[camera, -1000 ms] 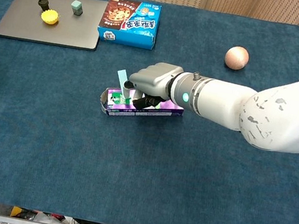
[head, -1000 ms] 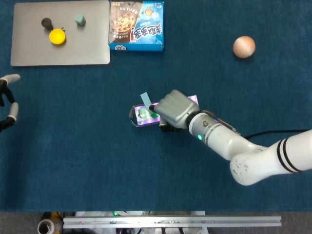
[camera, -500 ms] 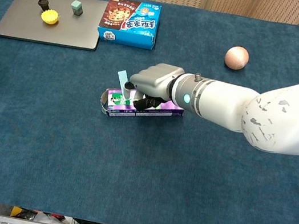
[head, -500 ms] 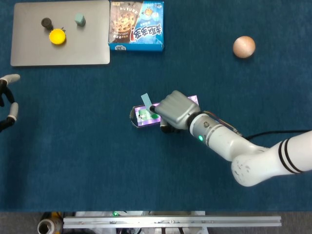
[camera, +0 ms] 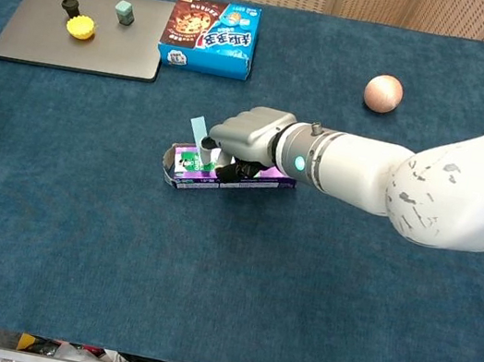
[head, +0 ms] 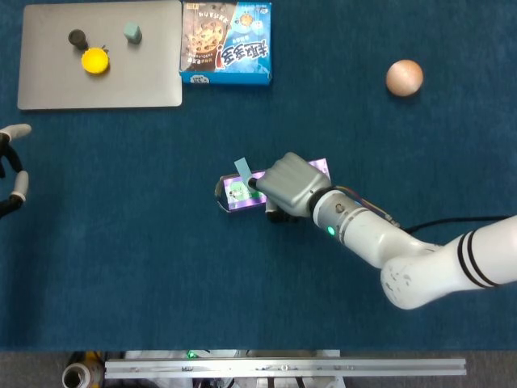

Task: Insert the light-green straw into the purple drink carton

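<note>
While right hand (camera: 248, 135) pinches straw (camera: 198, 128) | carton (camera: 189, 170) beneath | ball (camera: 383, 93) well apart

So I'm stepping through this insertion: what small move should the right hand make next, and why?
Probably press the light-green straw slightly further down. The right hand pinches it over the lying purple drink carton, and much of the straw shows above the carton.

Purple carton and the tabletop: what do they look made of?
Purple carton: likely coated paperboard; printed, slightly glossy faces, folded end flap. Tabletop: looks like dark blue cloth or felt, matte with a fine woven-looking texture, no glare. Neither is certain from looks alone.
</note>
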